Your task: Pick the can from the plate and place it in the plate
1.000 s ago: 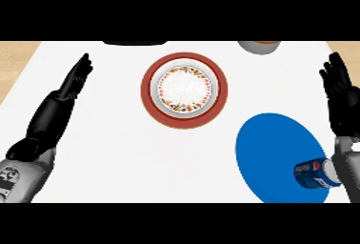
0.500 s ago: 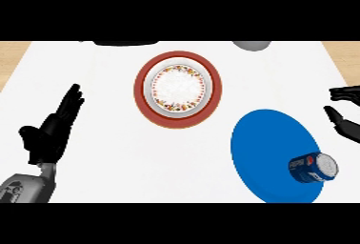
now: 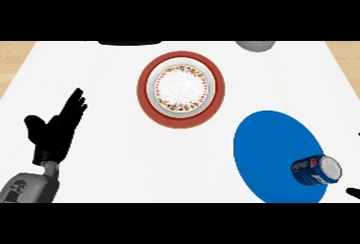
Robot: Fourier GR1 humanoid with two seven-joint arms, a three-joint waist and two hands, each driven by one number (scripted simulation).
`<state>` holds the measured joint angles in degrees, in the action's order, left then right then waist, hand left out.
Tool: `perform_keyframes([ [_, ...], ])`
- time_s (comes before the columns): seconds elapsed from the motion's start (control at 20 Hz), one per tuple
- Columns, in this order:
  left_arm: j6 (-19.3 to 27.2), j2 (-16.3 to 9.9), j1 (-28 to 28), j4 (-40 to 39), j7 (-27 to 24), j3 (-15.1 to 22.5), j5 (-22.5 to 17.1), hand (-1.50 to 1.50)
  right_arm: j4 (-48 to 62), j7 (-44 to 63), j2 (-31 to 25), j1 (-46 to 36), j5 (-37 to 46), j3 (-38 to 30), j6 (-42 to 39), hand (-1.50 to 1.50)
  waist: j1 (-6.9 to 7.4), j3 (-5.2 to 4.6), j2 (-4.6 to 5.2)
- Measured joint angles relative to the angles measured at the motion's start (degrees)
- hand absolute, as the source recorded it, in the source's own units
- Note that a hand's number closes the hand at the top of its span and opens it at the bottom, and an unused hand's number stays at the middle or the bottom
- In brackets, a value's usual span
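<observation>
The can (image 3: 317,170) is dark blue with a silver top. It stands upright on the blue plate (image 3: 271,147), near that plate's edge at about four o'clock. No hand touches it.

The blue plate sits at about four o'clock on the white counter (image 3: 112,143). The other plate (image 3: 182,88) has a red rim and a white middle with little dots in a ring. It sits up at about twelve o'clock, apart from the blue plate.

The left hand (image 3: 56,128) is at about eight o'clock. Its fingers are straight and spread, pointing up, and it holds nothing.

Only a tiny black tip of the right hand (image 3: 354,193) shows at the edge near four o'clock, just beside the blue plate. I cannot tell how its fingers are.
</observation>
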<state>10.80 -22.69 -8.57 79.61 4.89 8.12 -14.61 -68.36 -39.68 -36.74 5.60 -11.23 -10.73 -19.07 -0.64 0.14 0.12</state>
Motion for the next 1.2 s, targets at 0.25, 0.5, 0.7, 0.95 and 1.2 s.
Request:
perform_keyframes([
  [0.25,-0.87,1.03,-0.37,-1.64,-0.26,-0.76,0.76,0.00,3.75,-3.78,-3.84,0.37,6.30,0.23,-0.87,-1.50,0.40,-0.07,-0.05],
  [0.5,-1.33,1.63,-1.10,-0.51,2.34,-1.71,1.94,0.00,-0.68,-0.46,-5.55,1.25,9.19,-0.04,-1.87,-1.50,0.42,-0.14,-0.14],
  [0.7,-2.46,1.73,-1.36,-1.42,1.78,-2.87,2.01,0.00,-4.24,4.55,-6.27,1.22,12.64,2.47,-2.64,-1.50,0.47,-0.18,-0.14],
  [0.95,-2.48,2.36,-0.28,0.01,1.99,-3.31,2.88,0.00,-9.09,9.40,-7.38,2.84,17.89,4.18,-2.09,-1.50,0.50,-0.16,-0.19],
  [1.2,-4.12,2.74,-1.01,-1.71,1.46,-4.48,3.11,0.00,-12.32,14.98,-6.85,2.57,23.49,6.06,-1.05,-1.50,0.47,-0.18,-0.15],
])
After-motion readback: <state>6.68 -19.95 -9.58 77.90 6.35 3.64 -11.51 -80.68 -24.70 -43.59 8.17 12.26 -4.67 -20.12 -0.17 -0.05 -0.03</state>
